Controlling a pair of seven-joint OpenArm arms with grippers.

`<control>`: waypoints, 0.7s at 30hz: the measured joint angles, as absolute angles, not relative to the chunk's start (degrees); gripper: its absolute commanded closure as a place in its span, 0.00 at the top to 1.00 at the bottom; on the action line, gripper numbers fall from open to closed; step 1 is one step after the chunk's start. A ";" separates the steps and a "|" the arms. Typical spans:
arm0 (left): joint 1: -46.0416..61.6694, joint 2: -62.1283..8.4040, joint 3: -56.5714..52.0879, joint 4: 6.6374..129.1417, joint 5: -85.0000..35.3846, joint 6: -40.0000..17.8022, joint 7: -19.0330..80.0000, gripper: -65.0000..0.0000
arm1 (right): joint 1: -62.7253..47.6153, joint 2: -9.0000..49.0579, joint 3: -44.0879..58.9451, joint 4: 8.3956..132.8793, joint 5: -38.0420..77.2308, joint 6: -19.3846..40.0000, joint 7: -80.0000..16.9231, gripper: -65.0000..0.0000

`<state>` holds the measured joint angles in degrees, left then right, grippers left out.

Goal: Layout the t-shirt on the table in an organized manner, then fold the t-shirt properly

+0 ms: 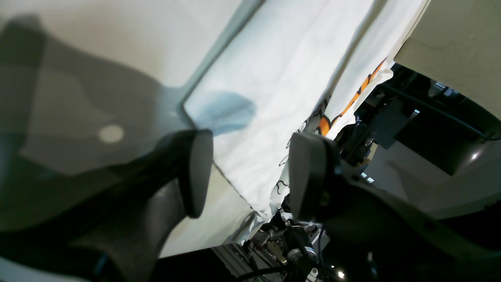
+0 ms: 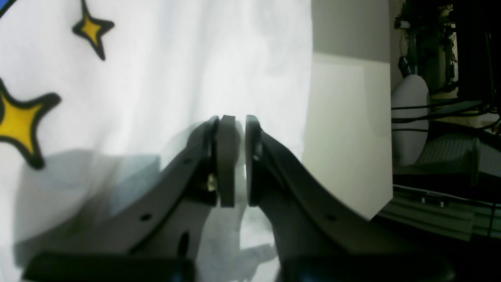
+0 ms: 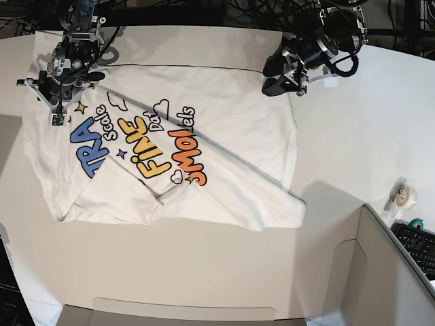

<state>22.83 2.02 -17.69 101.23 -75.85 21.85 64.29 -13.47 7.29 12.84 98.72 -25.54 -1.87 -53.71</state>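
Observation:
The t-shirt (image 3: 224,122) lies spread on the white table (image 3: 340,156), print side up, with a diagonal crease across its body. My left gripper (image 3: 274,76) hovers at the shirt's far right corner, open. In the left wrist view its fingers (image 1: 197,172) stand wide apart over the shirt's white edge (image 1: 282,78), holding nothing. My right gripper (image 3: 61,95) is over the shirt's far left corner. In the right wrist view it (image 2: 239,160) is shut, pads nearly touching, above white cloth (image 2: 176,58) with yellow stars. No cloth shows pinched between them.
A tape roll (image 3: 406,197) and a keyboard (image 3: 418,244) sit at the right edge. Grey cardboard box walls (image 3: 367,272) rise at the near right and along the front. The table's edge and cables (image 2: 430,105) lie just beyond the right gripper.

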 measured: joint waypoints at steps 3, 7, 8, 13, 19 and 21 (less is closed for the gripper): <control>22.87 2.04 -17.69 101.21 -75.88 21.85 64.29 0.49 | -13.50 7.27 12.84 98.72 -25.54 -1.85 -53.52 0.08; 22.85 2.04 -17.69 101.16 -75.88 21.85 64.10 0.49 | -13.47 7.29 12.84 98.72 -25.54 -1.87 -53.49 0.08; 22.85 2.04 -17.69 101.16 -75.90 21.85 63.81 0.49 | -13.47 7.27 12.84 98.72 -25.54 -1.87 -53.49 0.08; 22.85 0.60 -17.67 101.10 -75.94 21.85 63.44 0.49 | -13.47 7.75 12.82 98.72 -25.54 -1.80 -53.45 0.08; 24.95 -1.45 -17.76 101.43 -76.99 21.37 63.00 0.49 | -13.47 8.19 12.78 98.72 -25.50 -1.83 -53.36 0.08; 25.63 -1.45 -17.76 101.54 -77.30 21.21 63.09 0.47 | -13.47 8.21 12.80 98.72 -25.54 -1.87 -53.36 0.08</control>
<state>25.63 -1.45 -17.76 101.54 -77.30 21.21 63.09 -13.47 8.21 12.80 98.72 -25.54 -1.87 -53.36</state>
